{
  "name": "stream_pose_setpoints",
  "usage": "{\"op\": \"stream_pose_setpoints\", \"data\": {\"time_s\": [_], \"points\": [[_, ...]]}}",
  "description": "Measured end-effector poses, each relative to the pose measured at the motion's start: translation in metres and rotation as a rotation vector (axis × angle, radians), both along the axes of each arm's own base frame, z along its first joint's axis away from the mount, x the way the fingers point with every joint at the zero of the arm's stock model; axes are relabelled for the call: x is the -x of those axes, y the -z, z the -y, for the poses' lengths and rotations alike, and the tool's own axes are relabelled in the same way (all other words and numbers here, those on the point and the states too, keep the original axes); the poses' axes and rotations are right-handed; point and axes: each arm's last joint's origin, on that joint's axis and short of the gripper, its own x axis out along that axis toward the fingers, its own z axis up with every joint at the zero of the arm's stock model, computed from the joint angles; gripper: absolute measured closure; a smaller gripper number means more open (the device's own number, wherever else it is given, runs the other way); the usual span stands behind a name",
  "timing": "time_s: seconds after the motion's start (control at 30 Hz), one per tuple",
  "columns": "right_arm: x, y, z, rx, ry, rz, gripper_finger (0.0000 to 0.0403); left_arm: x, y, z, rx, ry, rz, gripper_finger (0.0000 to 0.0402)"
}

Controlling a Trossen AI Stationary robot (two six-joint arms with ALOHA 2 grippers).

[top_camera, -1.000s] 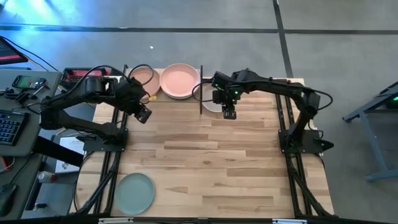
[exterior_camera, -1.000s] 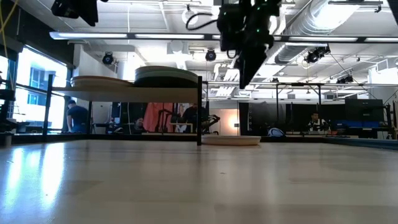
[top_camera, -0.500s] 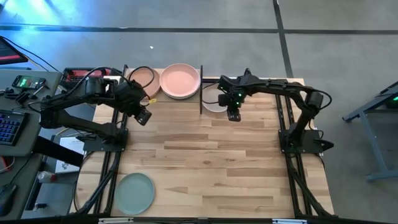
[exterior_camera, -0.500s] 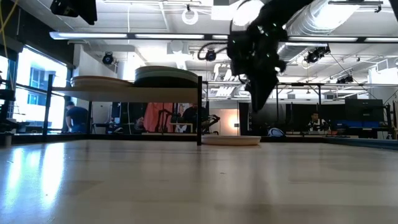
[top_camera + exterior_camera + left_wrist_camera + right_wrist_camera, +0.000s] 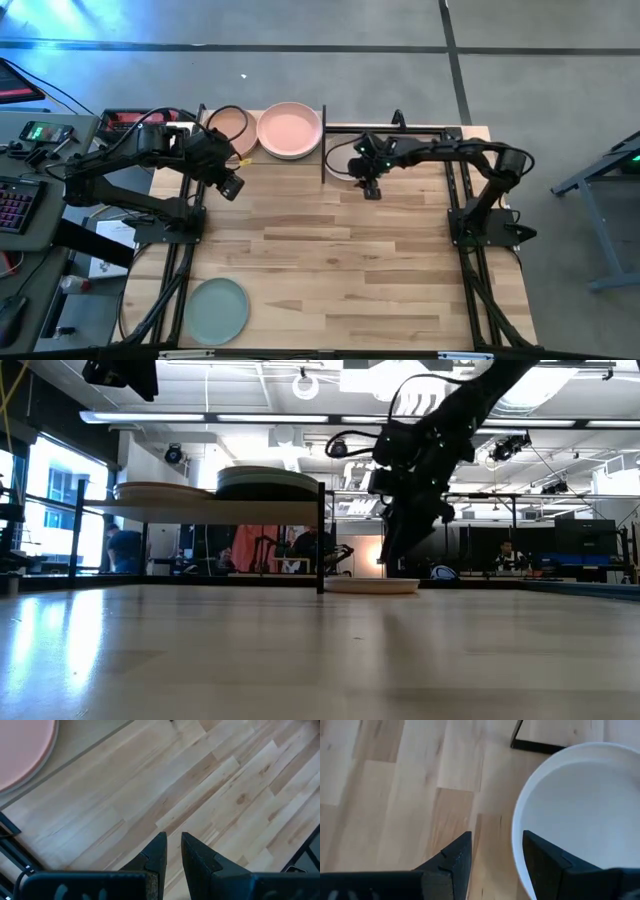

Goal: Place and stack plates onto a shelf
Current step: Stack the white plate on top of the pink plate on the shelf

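Note:
A white plate [image 5: 580, 810] lies flat on the table just right of the shelf [image 5: 200, 511], also seen in the low view [image 5: 372, 586]. My right gripper [image 5: 495, 857] is open and slants down low over the plate's near rim. One finger is above the plate's inside and the other outside it, and no touch shows. On the shelf lie a pink plate [image 5: 290, 130] and a terracotta plate [image 5: 229, 126]; in the low view they show as low stacks. My left gripper [image 5: 232, 187] hangs high over the table's left part, a narrow gap between its fingers, holding nothing.
A sage green plate [image 5: 217, 310] lies near the table's front left corner. The shelf's black upright [image 5: 321, 535] stands close to the left of the white plate. Bare wood fills the table's middle and right. A desk with a keyboard stands beyond the left edge.
My right gripper has sunk from high above the table toward the white plate, tipping and rolling a little as the arm stretched out flat. It has stayed open. The plate has not moved.

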Motion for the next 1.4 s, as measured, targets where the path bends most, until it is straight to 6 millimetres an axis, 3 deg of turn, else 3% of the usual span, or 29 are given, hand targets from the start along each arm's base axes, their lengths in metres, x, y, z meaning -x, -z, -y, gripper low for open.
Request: {"op": "stream_pose_setpoints", "data": {"time_s": [0.3, 0.83, 0.97, 1.2, 1.4], "points": [[0.009, 0.026, -0.001, 0.083, 0.037, 0.035, 0.0252, 0.0, 0.0, 0.0, -0.002, -0.001, -0.001, 0.0357], [0.011, 0.05, 0.005, 0.092, 0.078, -0.013, 0.0253, -0.001, 0.0, 0.0, -0.002, -0.002, -0.003, 0.0357], [0.011, 0.051, 0.005, 0.074, 0.094, -0.019, 0.0281, -0.001, 0.0, 0.0, -0.005, -0.004, -0.004, 0.0357], [0.012, 0.052, 0.003, 0.035, 0.141, -0.03, 0.039, 0.0, 0.0, -0.001, -0.015, -0.028, -0.005, 0.0357], [0.011, 0.05, -0.002, -0.031, 0.225, -0.069, 0.0391, 0.0, 0.0, -0.001, -0.005, -0.052, -0.001, 0.0357]]}}
